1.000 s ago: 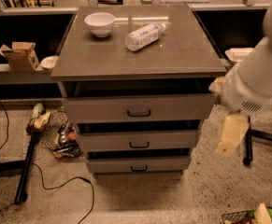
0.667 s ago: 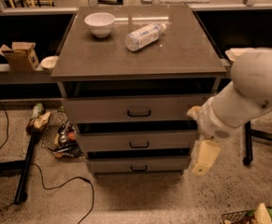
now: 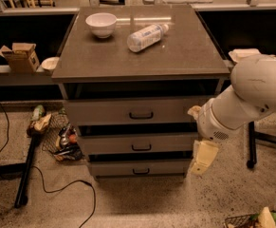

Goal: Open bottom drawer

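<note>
A grey cabinet holds three drawers, all closed. The bottom drawer (image 3: 137,168) is the lowest and narrowest front, with a small dark handle (image 3: 141,171) at its middle. Above it are the middle drawer (image 3: 136,143) and the wide top drawer (image 3: 133,110). My white arm (image 3: 251,99) comes in from the right. My gripper (image 3: 202,157) hangs at the cabinet's right side, level with the middle and bottom drawers, to the right of the bottom handle and not touching it.
On the cabinet top (image 3: 175,56) are a white bowl (image 3: 101,23) and a plastic bottle (image 3: 145,36) lying on its side. A wire basket of clutter (image 3: 61,137) and cables (image 3: 57,189) lie on the floor left. A cardboard box (image 3: 20,57) sits on the left shelf.
My arm and gripper have swung down and to the left, from beside the top drawer to the cabinet's lower right side. The drawers have not moved.
</note>
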